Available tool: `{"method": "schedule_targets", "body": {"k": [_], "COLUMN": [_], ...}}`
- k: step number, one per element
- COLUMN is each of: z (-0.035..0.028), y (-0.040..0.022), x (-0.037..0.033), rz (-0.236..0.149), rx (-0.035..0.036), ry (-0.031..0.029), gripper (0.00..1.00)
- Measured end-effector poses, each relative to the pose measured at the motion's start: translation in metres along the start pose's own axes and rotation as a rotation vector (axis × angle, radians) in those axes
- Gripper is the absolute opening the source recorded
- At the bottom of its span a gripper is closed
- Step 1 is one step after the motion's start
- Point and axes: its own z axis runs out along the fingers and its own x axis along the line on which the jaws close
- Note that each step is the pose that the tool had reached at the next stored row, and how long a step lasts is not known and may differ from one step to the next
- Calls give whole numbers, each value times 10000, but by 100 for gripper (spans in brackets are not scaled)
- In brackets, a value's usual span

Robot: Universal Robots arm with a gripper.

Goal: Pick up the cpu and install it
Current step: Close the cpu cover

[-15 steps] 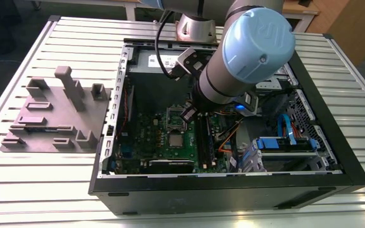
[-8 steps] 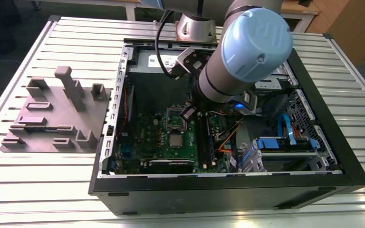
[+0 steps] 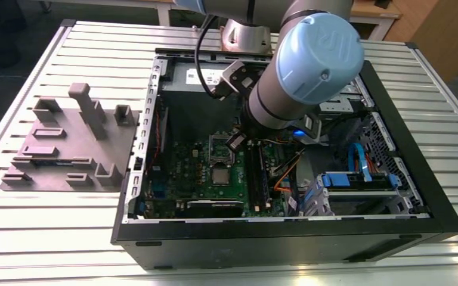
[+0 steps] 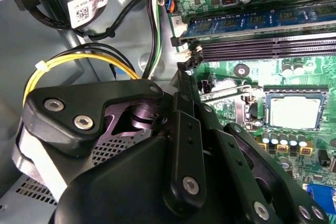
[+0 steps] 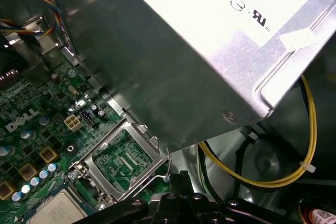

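The cpu lies flat in the socket of the green motherboard, inside the open computer case; its silver top shows in both wrist views. The socket's metal load frame stands hinged up beside the chip. A thin wire lever ends close to my fingertips. My gripper hangs low over the board just beyond the raised frame. Its black fingers come together to one narrow tip, shut, with nothing seen between them.
The silver power supply hangs close above the gripper, with yellow and black cables beside it. Memory slots run along the board. A blue drive cage fills the case's other side. A grey block tray sits on the slatted table.
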Motion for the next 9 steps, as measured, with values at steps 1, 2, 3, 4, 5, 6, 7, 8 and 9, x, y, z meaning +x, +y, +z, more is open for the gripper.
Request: {"method": "schedule_targets", "body": {"k": [1,2,3,4,5,6,7,8,9], "z": [6,11,17,23,29,36,43,48,53], "y": [0,1,1,1,1,1,2,4,6], "x": [-1,-2,-3,-4,-5,-6,-6,-6,-6], "rz": [0,-1,-1,-2,-2,-2,-2,-1,-1], "rx": [1,1,1,2,2,3,3,4,4], "ry": [-1,-2,-3,-4,-4,-4,-5,-5,-4], "gripper": [11,11,11,11,11,11,11,11,11]}}
